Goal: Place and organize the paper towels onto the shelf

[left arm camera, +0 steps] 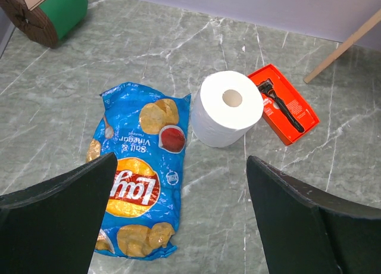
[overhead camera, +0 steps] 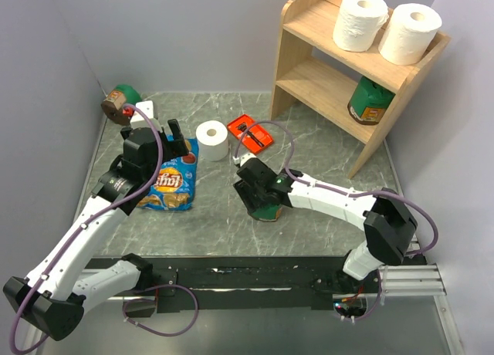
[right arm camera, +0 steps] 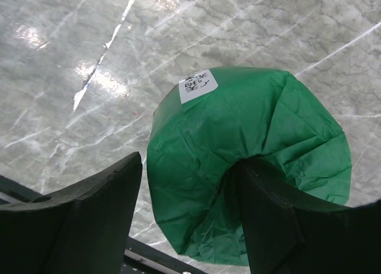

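right gripper (right arm camera: pixel 189 164): yours on the right sits low over the table (overhead camera: pixel 224 235), front and centre. The jaws are partway apart, straddling the wall of a green-wrapped paper towel roll. One finger presses into the green wrap, but the other has a strip of table showing beside it, so it's not clamped.
left gripper (overhead camera: pixel 182 141): jaws spread wide with nothing in them, hanging above the chip bag (left arm camera: pixel 140 178).
chip bag: blue, flat on the table, under and just ahead of your left gripper.
loose roll (left arm camera: pixel 229 107): stands on end, tube hole up, just beside the chip bag's far corner. In your left wrist view it's ahead of the wide jaws, a bit toward the right-hand finger and clear of both. It's well apart from the right gripper.
orange box (left arm camera: pixel 284 104): right next to the loose roll on its right side, with a razor inside. Can't tell if they touch.
second green-wrapped roll: lying on its side in the far left corner.
shelf (overhead camera: pixel 287 58): far right corner, well apart from both grippers.
top tier: top-left roll (overhead camera: pixel 360 21) and top-right roll (overhead camera: pixel 410 33) stand on end side by side, pretty much touching.
lower tier: third green-wrapped roll, upright toward the right end.
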Tool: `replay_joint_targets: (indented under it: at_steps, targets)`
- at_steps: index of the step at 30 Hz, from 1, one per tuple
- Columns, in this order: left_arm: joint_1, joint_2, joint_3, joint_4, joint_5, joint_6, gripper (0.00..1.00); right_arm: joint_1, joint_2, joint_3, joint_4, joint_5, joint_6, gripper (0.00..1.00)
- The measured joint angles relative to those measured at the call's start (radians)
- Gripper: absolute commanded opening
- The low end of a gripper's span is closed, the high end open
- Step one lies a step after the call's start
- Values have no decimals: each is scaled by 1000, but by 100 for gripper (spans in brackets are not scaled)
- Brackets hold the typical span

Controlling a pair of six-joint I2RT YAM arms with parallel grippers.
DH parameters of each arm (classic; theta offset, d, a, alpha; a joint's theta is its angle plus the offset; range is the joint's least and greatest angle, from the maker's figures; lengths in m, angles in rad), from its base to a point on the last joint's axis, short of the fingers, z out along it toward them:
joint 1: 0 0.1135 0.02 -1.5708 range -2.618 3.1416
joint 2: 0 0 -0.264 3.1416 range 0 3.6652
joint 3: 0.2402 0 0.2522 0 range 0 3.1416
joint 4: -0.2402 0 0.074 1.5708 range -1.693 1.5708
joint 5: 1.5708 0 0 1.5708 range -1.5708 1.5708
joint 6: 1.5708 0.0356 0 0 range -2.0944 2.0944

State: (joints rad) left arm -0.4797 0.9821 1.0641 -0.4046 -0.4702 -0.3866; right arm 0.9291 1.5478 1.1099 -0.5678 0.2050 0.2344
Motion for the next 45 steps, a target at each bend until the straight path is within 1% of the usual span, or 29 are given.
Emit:
replay_joint_targets:
  at_steps: [2,3,5,6,9,13,18,22,25,29,34,38,41,45]
  targets:
    - [0,0,0,0,0,0,96,6,6,0,2,15,-3,65]
    - [0,0,0,0,0,0,96,8,7,-1,3,22,-5,61]
    - [0,0,0,0,0,0,96,15,7,-2,5,40,-12,55]
    - [0,0,0,0,0,0,96,18,7,-2,6,47,-16,51]
    - [0,0,0,0,0,0,96,27,7,-2,6,68,-31,46]
    - [0,0,0,0,0,0,96,31,-3,-2,-1,98,-82,45]
    - [-2,0,0,0,0,0,96,31,-69,7,-14,145,-212,43]
    - [-2,0,0,0,0,0,96,28,-105,68,-11,238,-368,40]
    - [-2,0,0,0,0,0,97,13,-115,111,37,311,-498,40]
    - [-2,0,-2,1,0,0,96,-60,-115,168,111,383,-679,41]
    - [-3,0,-4,0,0,0,96,-209,-109,247,187,424,-837,41]
    - [-3,0,-5,0,1,0,96,-308,-107,261,271,415,-940,41]
    - [-3,0,-5,0,1,0,96,-354,-90,265,335,403,-1011,41]
    - [-5,-1,-5,0,2,0,96,-402,-34,308,367,370,-1068,42]
